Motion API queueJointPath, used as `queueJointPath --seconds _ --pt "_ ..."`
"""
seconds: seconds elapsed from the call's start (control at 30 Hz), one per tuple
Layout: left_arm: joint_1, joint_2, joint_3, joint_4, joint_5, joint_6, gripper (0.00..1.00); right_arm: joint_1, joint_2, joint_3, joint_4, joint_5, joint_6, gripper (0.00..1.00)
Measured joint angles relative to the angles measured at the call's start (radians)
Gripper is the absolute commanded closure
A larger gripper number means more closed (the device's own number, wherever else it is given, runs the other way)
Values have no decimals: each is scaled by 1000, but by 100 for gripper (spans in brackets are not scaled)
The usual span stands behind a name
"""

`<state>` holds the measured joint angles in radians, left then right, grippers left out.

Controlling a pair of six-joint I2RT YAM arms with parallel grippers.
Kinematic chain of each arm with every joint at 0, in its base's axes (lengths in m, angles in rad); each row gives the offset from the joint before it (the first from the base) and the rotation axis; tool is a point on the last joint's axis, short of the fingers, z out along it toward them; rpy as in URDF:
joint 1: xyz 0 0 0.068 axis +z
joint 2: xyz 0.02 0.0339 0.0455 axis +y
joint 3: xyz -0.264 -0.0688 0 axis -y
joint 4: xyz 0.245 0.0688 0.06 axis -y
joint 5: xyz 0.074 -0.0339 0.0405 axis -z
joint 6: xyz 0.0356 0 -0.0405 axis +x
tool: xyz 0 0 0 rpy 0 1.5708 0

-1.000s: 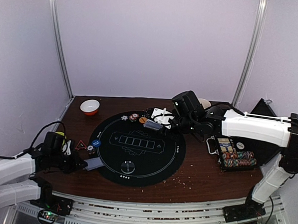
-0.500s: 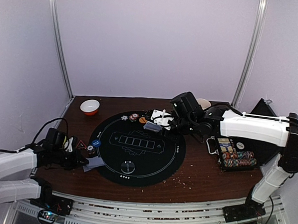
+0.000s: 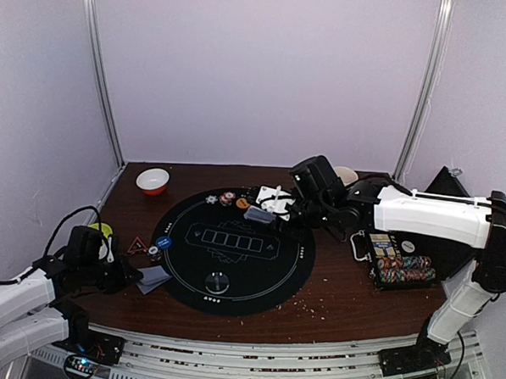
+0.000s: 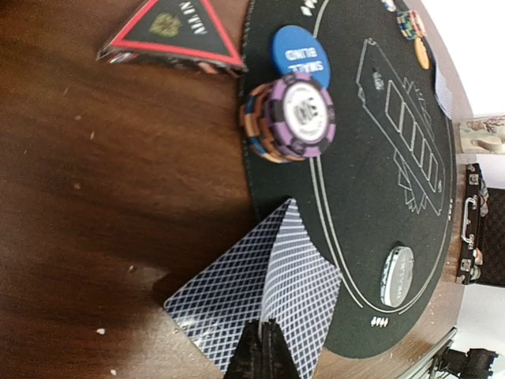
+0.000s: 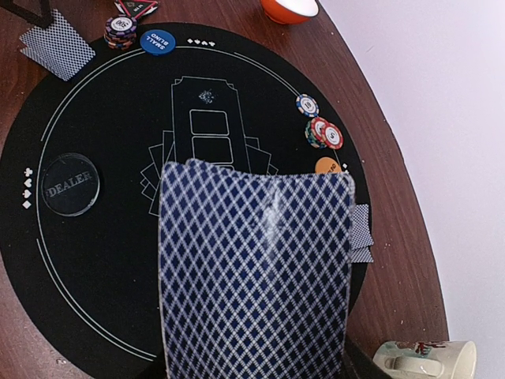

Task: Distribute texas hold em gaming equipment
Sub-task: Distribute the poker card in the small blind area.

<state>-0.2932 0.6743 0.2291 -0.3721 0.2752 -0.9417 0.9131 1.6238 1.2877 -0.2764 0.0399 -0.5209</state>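
Note:
My left gripper point(image 4: 264, 351) is shut on the near edge of two blue-backed cards point(image 4: 260, 304), which lie fanned across the left rim of the black poker mat point(image 3: 231, 277). A striped chip stack point(image 4: 288, 118) and a blue small-blind disc point(image 4: 301, 55) sit just beyond them. My right gripper point(image 3: 277, 206) hovers over the mat's far edge, shut on a blue-backed card point(image 5: 252, 276) that hides its fingers. Two more cards point(image 5: 360, 233), an orange disc point(image 5: 327, 166) and striped chips point(image 5: 323, 134) lie at the far rim. The dealer disc point(image 5: 71, 184) is on the near side of the mat.
A red triangle piece point(image 4: 173, 31) lies left of the mat. A white-and-orange bowl point(image 3: 152, 180) stands at the far left. An open case of chips point(image 3: 400, 263) sits at the right. A mug point(image 5: 426, 359) stands behind the right gripper.
My left arm has drawn back toward the near left, and the cards it pinches have shifted slightly left and fanned apart. The right arm has hardly moved.

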Motion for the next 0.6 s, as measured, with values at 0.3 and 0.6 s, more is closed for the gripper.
queueJointPath --seconds 0.3,0.6 --pt "0 -123 -10 -11 -26 -65 100 0 0 0 -2 0 0 53" --pt "0 -242 -92 -3 -25 -158 100 0 0 6 -8 0 0 53"
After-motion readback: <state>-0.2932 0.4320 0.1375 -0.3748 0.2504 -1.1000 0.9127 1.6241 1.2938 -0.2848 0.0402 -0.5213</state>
